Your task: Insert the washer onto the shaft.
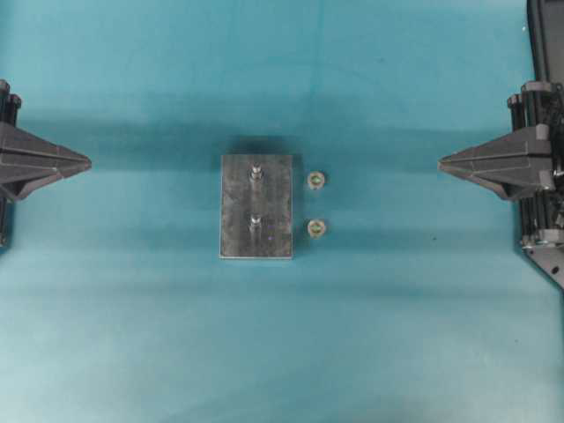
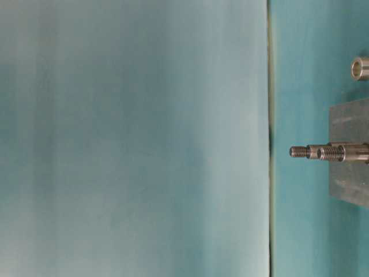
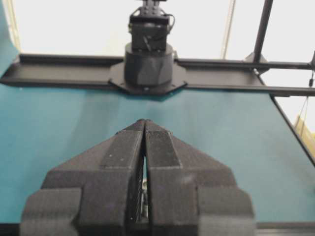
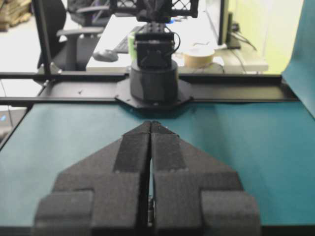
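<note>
A grey metal block (image 1: 256,207) lies at the table's middle with two upright shafts, one at the far end (image 1: 256,173) and one at the near end (image 1: 255,220). Two small ring washers lie on the cloth just right of the block, one (image 1: 316,181) and one (image 1: 316,229). In the table-level view the shafts (image 2: 314,152) and one washer (image 2: 360,68) show at the right edge. My left gripper (image 1: 88,162) is shut and empty at the far left. My right gripper (image 1: 441,163) is shut and empty at the far right. Both wrist views show shut jaws, left (image 3: 144,121) and right (image 4: 150,123).
The table is covered in teal cloth (image 1: 282,352). Each wrist view shows the opposite arm's black base, in the left wrist view (image 3: 147,64) and the right wrist view (image 4: 154,73), on a black rail at the table's edge.
</note>
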Robot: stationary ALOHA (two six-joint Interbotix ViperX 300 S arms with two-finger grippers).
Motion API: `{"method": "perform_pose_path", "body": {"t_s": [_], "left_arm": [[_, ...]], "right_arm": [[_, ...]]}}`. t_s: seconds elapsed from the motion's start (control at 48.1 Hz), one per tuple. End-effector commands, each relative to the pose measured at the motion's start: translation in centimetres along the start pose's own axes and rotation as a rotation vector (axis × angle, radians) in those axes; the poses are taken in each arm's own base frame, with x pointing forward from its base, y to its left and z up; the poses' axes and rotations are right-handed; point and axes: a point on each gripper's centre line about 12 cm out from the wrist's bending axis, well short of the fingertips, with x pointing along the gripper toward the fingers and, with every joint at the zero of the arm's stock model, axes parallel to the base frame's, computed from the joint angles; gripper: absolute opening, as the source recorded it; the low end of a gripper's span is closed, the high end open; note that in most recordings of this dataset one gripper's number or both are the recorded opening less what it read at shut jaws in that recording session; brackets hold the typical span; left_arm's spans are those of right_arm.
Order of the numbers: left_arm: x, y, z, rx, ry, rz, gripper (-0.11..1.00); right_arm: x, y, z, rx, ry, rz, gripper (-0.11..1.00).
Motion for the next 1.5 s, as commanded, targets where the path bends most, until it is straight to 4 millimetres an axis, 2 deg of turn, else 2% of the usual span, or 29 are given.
{"method": "perform_pose_path", "body": {"t_s": [0.0, 0.104, 0.229, 0.478, 0.727, 0.893, 1.267, 1.371, 1.475], "left_arm": [[0.9, -0.5, 0.3, -0.017, 0.029, -0.025, 0.0], [1.6, -0.7, 0.2, -0.036, 0.091, -0.032, 0.0], [2.4, -0.7, 0.2, -0.026, 0.166, -0.03, 0.0], [4.0, -0.4, -2.6, -0.026, 0.358, -0.01, 0.0], [5.2, -0.3, -2.1, -0.027, 0.427, -0.005, 0.0], [5.5, -0.3, -2.6, -0.029, 0.515, -0.003, 0.0], [5.4, -0.3, -2.5, -0.032, 0.514, 0.0, 0.0], [5.4, -0.3, -2.5, -0.036, 0.514, 0.001, 0.0], [5.3, -0.3, -2.4, -0.045, 0.511, 0.003, 0.0]], "right_arm": [[0.2, 0.0, 0.5, 0.017, -0.014, -0.001, 0.01], [0.1, -0.3, -0.7, 0.152, 0.056, -0.027, 0.0], [0.0, -0.6, -2.6, 0.284, 0.231, -0.07, -0.01], [0.6, -1.9, -3.8, 0.289, 0.501, -0.153, -0.01], [2.2, -3.3, -6.3, 0.268, 0.715, -0.217, -0.01], [4.0, -3.8, -7.7, 0.242, 0.807, -0.226, -0.01], [9.2, -5.2, -10.7, 0.159, 0.957, -0.229, 0.0], [10.7, -5.5, -11.8, 0.137, 1.003, -0.225, 0.07], [12.0, -5.9, -13.1, 0.132, 1.05, -0.225, 0.24]]}}
